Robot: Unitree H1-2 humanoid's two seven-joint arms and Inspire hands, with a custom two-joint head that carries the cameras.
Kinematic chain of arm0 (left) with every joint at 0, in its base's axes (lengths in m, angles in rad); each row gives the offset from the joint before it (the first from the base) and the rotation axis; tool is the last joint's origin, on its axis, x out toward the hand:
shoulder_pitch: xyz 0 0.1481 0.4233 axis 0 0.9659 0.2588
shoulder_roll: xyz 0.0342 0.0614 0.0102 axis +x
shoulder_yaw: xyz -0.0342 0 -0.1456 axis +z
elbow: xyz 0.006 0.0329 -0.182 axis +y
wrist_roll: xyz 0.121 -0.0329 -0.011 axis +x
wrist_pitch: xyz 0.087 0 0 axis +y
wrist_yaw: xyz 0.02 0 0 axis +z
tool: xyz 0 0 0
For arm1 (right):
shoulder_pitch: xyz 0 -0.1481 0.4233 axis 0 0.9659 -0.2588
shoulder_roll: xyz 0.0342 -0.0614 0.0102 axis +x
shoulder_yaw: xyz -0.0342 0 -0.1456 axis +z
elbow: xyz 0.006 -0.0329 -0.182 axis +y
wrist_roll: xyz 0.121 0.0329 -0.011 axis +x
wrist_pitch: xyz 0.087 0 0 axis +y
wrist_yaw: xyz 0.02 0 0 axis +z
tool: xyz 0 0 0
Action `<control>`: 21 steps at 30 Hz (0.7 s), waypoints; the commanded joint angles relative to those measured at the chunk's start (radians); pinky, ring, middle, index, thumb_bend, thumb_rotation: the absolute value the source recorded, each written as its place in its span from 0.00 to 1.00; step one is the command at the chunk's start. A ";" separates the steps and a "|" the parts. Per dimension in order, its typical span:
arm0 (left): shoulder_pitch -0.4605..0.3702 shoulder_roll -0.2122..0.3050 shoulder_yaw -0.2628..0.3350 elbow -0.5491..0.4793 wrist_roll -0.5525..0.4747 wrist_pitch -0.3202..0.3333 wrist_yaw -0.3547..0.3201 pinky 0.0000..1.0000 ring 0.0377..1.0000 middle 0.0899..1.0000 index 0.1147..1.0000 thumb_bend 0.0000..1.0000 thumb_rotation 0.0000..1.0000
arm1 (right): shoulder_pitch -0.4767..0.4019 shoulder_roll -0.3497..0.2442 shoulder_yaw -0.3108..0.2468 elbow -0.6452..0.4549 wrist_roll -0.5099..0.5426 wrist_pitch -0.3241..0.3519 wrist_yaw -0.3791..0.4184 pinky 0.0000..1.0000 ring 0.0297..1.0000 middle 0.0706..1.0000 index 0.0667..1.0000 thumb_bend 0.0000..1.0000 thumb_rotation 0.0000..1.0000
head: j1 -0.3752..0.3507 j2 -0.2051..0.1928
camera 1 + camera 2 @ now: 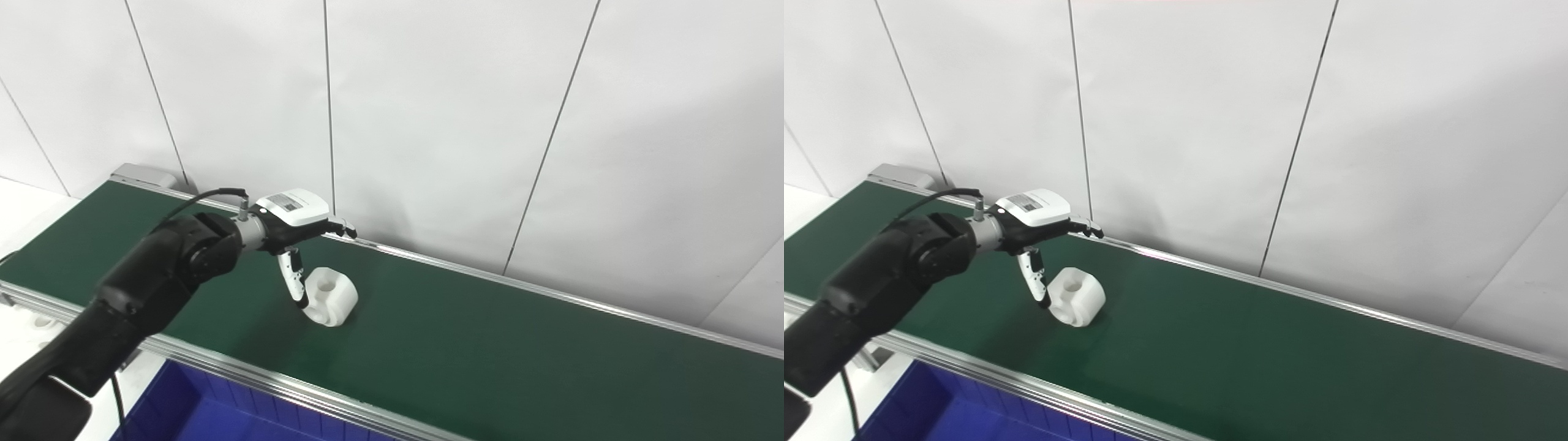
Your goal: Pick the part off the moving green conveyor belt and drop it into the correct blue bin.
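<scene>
part [331, 296] lies on the green conveyor belt [490, 349], left hand [293, 223] over it, fingers [340, 228] spread, thumb beside it; grasp step; next: close, lift, carry to the blue bin [202, 407].

White panelled wall [441, 110] (thin dark seams) behind, evenly lit

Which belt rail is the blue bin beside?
The near rail, along the belt's front edge: the bin sits just below it. The far rail runs by the wall.
</scene>
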State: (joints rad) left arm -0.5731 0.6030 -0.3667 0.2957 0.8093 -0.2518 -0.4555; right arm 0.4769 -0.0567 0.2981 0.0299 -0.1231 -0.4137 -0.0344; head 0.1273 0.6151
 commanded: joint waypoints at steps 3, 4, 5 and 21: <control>-0.032 -0.026 0.015 0.023 -0.004 0.023 0.062 0.72 0.82 0.83 0.83 1.00 0.27 | 0.013 0.010 0.005 -0.032 -0.004 -0.055 -0.001 1.00 0.97 0.99 1.00 0.90 1.00 | -0.006 0.001; -0.025 -0.038 0.015 0.031 0.001 0.027 0.080 0.71 0.82 0.83 0.83 1.00 0.26 | 0.014 0.010 0.006 -0.033 -0.004 -0.055 -0.002 1.00 0.97 0.99 1.00 0.90 1.00 | -0.012 0.001; -0.020 -0.045 0.015 0.036 0.005 0.029 0.094 0.71 0.82 0.83 0.83 1.00 0.25 | 0.014 0.011 0.007 -0.034 -0.004 -0.055 -0.002 0.99 0.97 0.99 1.00 0.90 1.00 | -0.012 0.001; -0.016 -0.177 -0.096 0.164 0.063 0.018 0.236 0.70 0.81 0.83 0.82 1.00 0.24 | 0.027 0.025 0.021 -0.053 -0.010 -0.054 -0.006 0.97 0.96 0.98 1.00 0.91 1.00 | -0.037 0.016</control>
State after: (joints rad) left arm -0.5314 0.4160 -0.4622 0.4770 0.8586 -0.2391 -0.2426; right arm 0.4951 -0.0428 0.3115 0.0157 -0.1316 -0.4137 -0.0369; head 0.0890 0.6320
